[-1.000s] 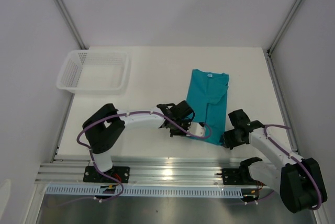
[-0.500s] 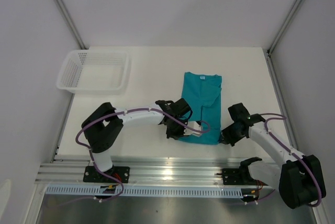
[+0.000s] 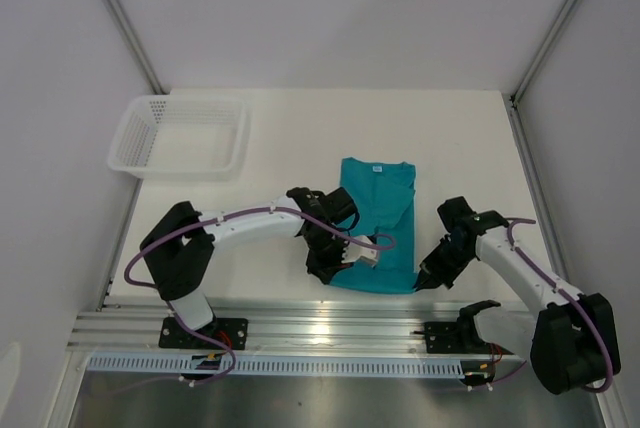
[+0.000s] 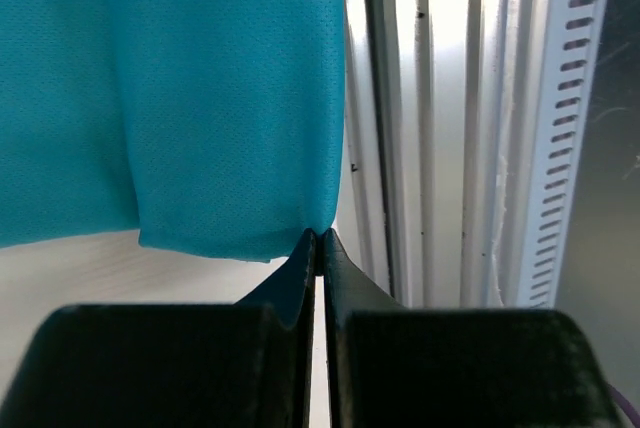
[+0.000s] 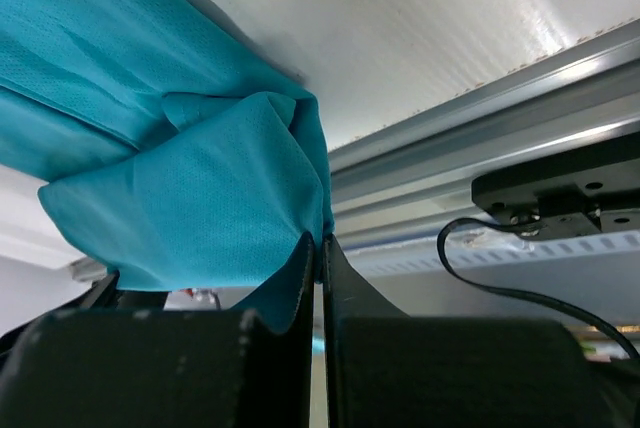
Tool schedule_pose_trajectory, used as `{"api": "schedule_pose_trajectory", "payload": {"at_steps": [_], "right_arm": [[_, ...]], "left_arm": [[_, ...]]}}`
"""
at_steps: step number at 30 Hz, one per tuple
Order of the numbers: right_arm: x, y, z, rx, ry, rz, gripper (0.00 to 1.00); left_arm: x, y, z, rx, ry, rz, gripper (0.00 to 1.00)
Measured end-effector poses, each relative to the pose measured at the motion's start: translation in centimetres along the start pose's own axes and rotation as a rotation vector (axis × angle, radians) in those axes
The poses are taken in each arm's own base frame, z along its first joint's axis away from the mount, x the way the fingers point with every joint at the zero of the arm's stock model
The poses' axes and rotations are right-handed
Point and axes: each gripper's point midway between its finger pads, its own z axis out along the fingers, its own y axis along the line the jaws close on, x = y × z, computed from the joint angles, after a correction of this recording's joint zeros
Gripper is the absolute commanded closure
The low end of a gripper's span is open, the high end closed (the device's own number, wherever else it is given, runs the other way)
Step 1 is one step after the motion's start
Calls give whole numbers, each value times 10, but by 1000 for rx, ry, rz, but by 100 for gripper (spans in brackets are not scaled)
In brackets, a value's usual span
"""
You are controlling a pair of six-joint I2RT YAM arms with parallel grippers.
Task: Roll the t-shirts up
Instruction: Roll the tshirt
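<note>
Lowest in the top view, the aluminium rail (image 3: 320, 333) runs along the table edge, and the work sits just above it. The left gripper (image 3: 336, 276) is clamped tight on the near left corner of the t-shirt (image 3: 378, 238). In its own wrist view the jaws meet on the very tip of that corner. The right gripper (image 3: 421, 282) is likewise pinched on a bunched fold of the near right corner, with cloth gathered above its jaws in the right wrist view.

The teal shirt lies in the lower middle of the frame. It is folded into a narrow strip, with its hem close to the rail and its collar and white label (image 3: 377, 167) pointing towards the top.

By my reading the roll itself is not yet begun: both corners are taken and the hem is not turned over. The next move calls for lifting the hem slightly and tucking it over towards the collar. Both arms should travel evenly so the roll stays straight and tight.

Far off in the upper left, the white mesh basket (image 3: 135, 148) stands well apart from the shirt, and nothing shows inside it.
</note>
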Motion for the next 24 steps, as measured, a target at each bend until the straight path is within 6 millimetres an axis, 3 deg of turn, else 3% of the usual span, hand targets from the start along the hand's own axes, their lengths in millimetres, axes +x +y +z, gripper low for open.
{"api": "schedule_pose_trajectory", "payload": {"at_steps": [6, 12, 16, 24], "right_arm": [[-8, 7, 4, 22, 93, 43, 100], [-34, 37, -4, -21, 87, -5, 100], [-48, 52, -3, -38, 91, -39, 100], [-65, 59, 4, -36, 102, -54, 100]], "left_arm": [[-2, -1, -11, 38, -24, -39, 99], [-14, 36, -34, -8, -88, -106, 99], [-12, 49, -35, -10, -87, -140, 99], [-9, 69, -31, -9, -82, -194, 99]]}}
